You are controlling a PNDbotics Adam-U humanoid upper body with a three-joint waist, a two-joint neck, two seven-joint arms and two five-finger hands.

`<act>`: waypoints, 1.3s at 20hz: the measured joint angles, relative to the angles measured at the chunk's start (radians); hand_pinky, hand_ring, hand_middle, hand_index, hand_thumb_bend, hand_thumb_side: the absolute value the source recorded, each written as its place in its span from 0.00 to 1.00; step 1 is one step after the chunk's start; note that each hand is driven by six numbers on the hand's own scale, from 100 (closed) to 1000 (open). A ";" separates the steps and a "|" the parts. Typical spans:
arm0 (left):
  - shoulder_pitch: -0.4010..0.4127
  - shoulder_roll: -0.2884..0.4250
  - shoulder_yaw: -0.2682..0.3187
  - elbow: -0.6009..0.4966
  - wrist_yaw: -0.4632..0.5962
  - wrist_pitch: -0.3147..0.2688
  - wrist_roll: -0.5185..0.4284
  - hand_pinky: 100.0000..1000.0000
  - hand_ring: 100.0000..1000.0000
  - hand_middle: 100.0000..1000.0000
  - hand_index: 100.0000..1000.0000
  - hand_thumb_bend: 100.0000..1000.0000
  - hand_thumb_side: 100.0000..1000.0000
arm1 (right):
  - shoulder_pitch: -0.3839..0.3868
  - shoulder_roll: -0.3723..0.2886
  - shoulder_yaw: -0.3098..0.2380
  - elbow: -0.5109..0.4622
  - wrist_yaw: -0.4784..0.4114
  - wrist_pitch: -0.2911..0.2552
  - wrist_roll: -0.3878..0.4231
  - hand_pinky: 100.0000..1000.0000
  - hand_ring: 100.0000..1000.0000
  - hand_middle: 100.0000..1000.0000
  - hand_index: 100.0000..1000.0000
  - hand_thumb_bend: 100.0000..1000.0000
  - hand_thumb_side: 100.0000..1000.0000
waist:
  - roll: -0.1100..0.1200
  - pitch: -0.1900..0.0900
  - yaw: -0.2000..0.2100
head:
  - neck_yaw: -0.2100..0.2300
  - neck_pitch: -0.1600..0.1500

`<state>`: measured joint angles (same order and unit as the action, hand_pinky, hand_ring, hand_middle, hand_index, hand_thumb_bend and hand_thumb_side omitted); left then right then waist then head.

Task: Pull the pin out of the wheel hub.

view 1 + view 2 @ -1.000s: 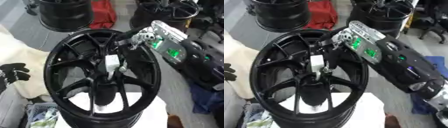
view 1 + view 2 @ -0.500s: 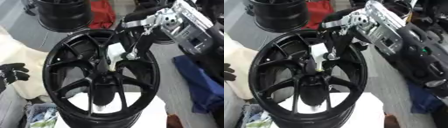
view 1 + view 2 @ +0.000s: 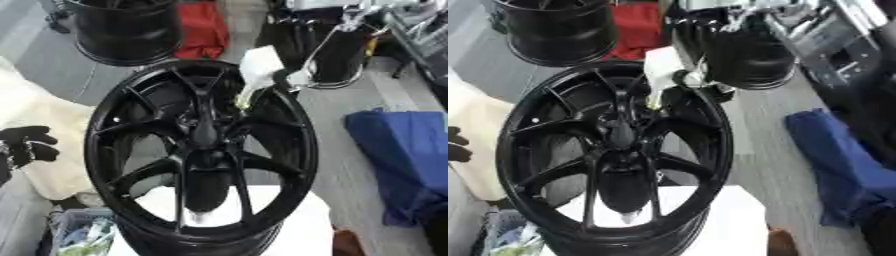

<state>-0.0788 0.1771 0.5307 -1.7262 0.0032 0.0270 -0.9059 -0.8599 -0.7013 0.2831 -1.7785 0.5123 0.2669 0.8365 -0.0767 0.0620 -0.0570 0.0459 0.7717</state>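
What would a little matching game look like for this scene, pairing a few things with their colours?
Things:
1. wheel hub
2. pin
3. cloth on the floor at the right
4. bag-like thing behind the wheel

Colours:
A. red
B. black
C. blue
D. white

Pairs: 1-B, 2-D, 3-C, 4-A.

The pin is out of the hub, held up above the rim by the right hand.
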 measured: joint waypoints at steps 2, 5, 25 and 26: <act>0.000 0.000 0.004 0.000 0.000 0.001 -0.001 0.72 0.66 0.65 0.82 0.00 0.89 | 0.113 -0.040 -0.093 -0.026 0.029 0.022 -0.072 0.39 0.41 0.36 0.50 0.05 0.05 | 0.000 0.000 -0.004 | 0.004 0.000; -0.002 0.000 0.009 0.000 0.000 0.002 -0.001 0.72 0.66 0.65 0.82 0.00 0.89 | 0.298 -0.052 -0.218 -0.028 0.076 0.065 -0.212 0.49 0.45 0.40 0.55 0.06 0.08 | 0.004 0.001 -0.006 | 0.008 -0.001; -0.010 -0.001 0.024 0.021 -0.003 -0.033 -0.001 0.72 0.66 0.64 0.82 0.00 0.89 | 0.614 0.399 -0.386 0.377 -0.176 -0.086 -1.315 0.71 0.62 0.72 0.85 0.12 0.39 | 0.031 0.017 -0.007 | 0.003 -0.010; -0.010 -0.001 0.024 0.023 -0.003 -0.036 -0.001 0.72 0.66 0.64 0.82 0.00 0.89 | 0.614 0.413 -0.374 0.377 -0.180 -0.103 -1.323 0.70 0.62 0.71 0.85 0.12 0.39 | 0.031 0.018 -0.005 | 0.003 -0.010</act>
<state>-0.0885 0.1758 0.5543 -1.7032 -0.0002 -0.0088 -0.9070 -0.2459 -0.2885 -0.0909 -1.4016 0.3322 0.1642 -0.4867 -0.0454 0.0799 -0.0621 0.0490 0.7620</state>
